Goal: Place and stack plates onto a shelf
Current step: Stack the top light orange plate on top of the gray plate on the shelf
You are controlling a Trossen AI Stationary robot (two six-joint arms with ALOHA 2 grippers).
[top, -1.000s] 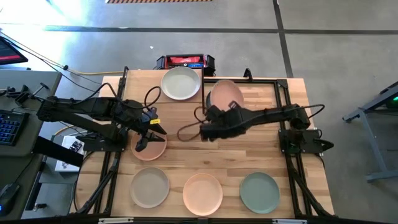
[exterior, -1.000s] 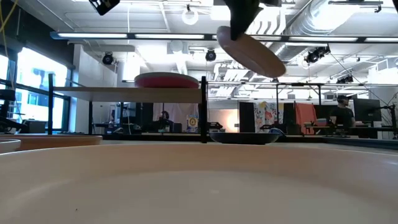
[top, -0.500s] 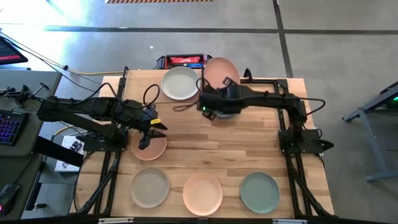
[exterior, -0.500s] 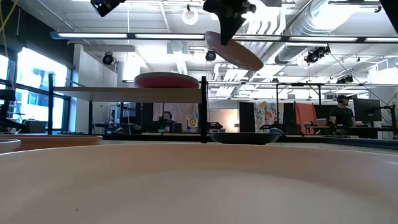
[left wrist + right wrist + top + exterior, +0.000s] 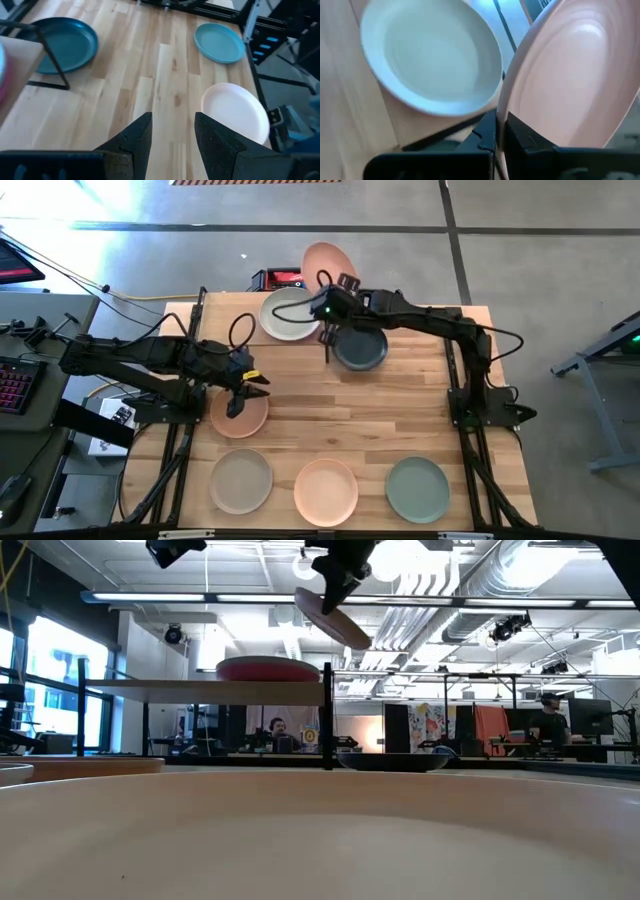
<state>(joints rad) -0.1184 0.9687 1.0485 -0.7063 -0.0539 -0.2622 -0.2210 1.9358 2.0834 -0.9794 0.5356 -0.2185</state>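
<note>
Near edge: three plates in a row. Mid-table, left gripper (image 5: 243,393) hovers over a peach plate (image 5: 238,418), jaws apart, empty. Farther back, right gripper (image 5: 327,313) clamped on a salmon plate (image 5: 326,263), tilted, raised beside the shelf (image 5: 205,687) holding a pale plate (image 5: 289,314).

Matte plates (image 5: 325,489) (light-wood plank tabletop (image 5: 330,425))

Pale plate (image 5: 290,314) occupies shelf (image 5: 262,338); central tabletop (image 5: 350,415) open.
</note>
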